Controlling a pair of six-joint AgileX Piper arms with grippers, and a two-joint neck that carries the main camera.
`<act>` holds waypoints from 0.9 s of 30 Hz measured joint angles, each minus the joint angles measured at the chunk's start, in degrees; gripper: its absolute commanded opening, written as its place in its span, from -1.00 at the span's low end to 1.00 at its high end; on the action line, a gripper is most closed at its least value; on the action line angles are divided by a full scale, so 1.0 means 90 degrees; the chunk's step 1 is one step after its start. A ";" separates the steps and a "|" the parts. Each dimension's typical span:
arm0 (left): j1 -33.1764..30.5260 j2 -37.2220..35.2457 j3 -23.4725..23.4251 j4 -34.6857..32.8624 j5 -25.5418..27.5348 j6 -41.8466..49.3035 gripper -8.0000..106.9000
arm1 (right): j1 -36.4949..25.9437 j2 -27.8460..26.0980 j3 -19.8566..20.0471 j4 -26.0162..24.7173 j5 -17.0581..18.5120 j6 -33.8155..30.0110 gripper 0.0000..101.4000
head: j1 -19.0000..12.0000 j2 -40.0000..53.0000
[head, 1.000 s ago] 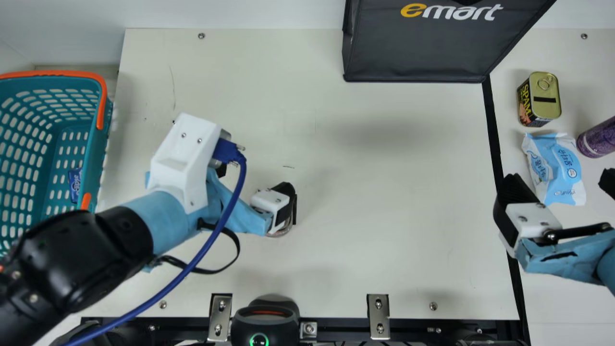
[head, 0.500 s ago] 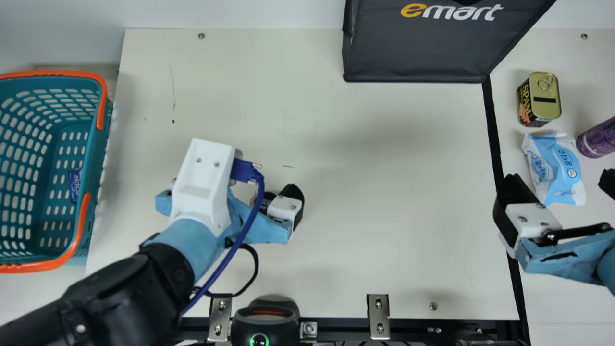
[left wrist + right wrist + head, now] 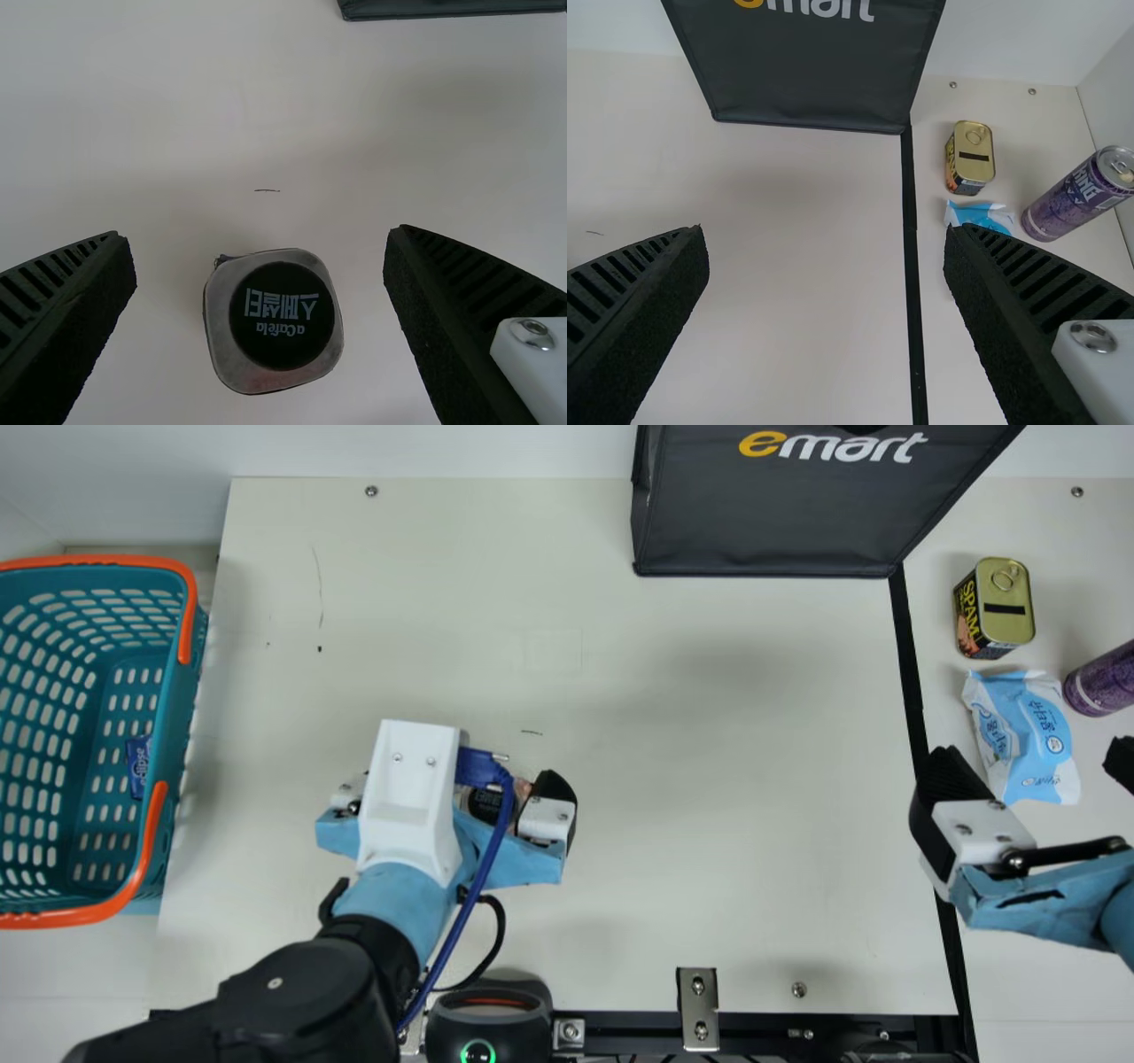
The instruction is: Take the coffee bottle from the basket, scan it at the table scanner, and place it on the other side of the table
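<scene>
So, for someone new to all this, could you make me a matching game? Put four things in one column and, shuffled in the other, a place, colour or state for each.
Things
1. Coffee bottle
2. Tin
3. Soft packet
4. Basket

Clues
A. Teal with orange handles, at the main view's left edge
B. Light blue and white, lying just below another of these things in the main view
C. Seen between the left arm's open jaws
D. Upright, with a gold-coloured top

Right pairs: 1-C, 2-D, 3-B, 4-A

Left tool, right tool agape
</scene>
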 measured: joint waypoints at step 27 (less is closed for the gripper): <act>-0.0110 0.0482 -0.0016 -0.0193 -0.0018 -0.0177 0.71 | 0.0000 0.0000 0.0000 0.0000 -0.0007 0.0000 0.87 | 0.0010 0.0000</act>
